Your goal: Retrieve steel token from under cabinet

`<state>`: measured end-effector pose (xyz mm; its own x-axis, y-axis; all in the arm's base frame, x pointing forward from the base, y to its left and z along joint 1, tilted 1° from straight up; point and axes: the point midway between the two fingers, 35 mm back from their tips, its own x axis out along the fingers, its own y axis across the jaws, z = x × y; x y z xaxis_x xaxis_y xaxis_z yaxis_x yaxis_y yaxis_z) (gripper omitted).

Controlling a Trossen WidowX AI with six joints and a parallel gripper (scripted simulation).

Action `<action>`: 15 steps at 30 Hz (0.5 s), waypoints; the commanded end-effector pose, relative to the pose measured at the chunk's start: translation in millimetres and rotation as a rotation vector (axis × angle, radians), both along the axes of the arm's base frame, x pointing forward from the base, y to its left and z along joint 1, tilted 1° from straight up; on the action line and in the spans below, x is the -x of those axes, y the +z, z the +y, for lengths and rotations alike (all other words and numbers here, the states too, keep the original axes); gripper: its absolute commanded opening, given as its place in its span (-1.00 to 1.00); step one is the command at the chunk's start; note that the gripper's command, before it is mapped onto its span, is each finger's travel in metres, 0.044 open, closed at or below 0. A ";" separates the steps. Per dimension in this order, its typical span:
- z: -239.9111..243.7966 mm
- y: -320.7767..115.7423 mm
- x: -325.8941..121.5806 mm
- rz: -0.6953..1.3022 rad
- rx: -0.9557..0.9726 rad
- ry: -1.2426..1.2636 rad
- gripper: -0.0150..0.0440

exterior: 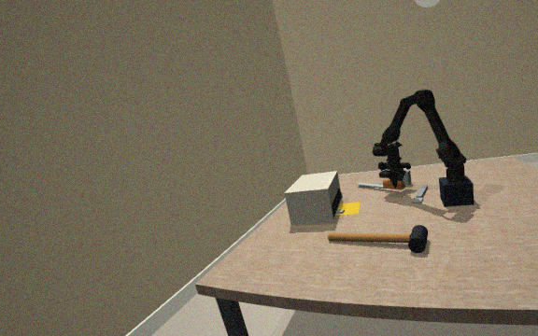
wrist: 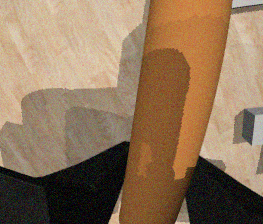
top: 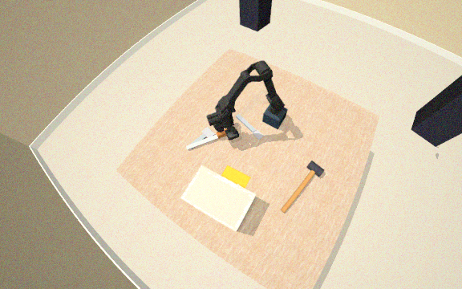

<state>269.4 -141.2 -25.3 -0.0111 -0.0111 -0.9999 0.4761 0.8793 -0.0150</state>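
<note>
Tan wood-grain desk (top: 295, 132) (exterior: 498, 261) carries everything. Its far edge in the exterior view runs close behind the cabinet. Black arm (top: 237, 89) (exterior: 438, 122) arched, wrist low, pointing down. End effector (top: 229, 132) (exterior: 394, 183) (wrist: 158, 153): part-way apart, clamped on an orange handle (top: 221, 134) (exterior: 387, 184) (wrist: 182, 90), one finger each side.

Cream cabinet (top: 219, 197) (exterior: 310, 201): well apart from the end effector, bare desk between the two; dark opening faces the arm side. Mallet (top: 298, 190) (exterior: 369, 238) lies off to the cabinet's side, touching nothing but desk. Long pale blade (top: 201, 143) (exterior: 372, 185) extends from the held handle, low over the desk; whether it touches, cannot tell. Grey tool (top: 249, 126) (exterior: 421, 193) lies between handle and arm base.

Yellow marked area (top: 237, 176) (exterior: 351, 208) sits right at the cabinet's front. Smallest: a grey bit (exterior: 341, 211) beside the opening, at the yellow's cabinet-side edge; probably the token, too small to be sure.
</note>
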 end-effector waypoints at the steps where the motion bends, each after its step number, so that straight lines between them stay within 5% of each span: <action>1: 6.3 2.2 -1.4 -0.012 0.001 0.000 -0.49; 15: 25.0 1.8 0.5 -0.011 -0.001 0.000 -0.49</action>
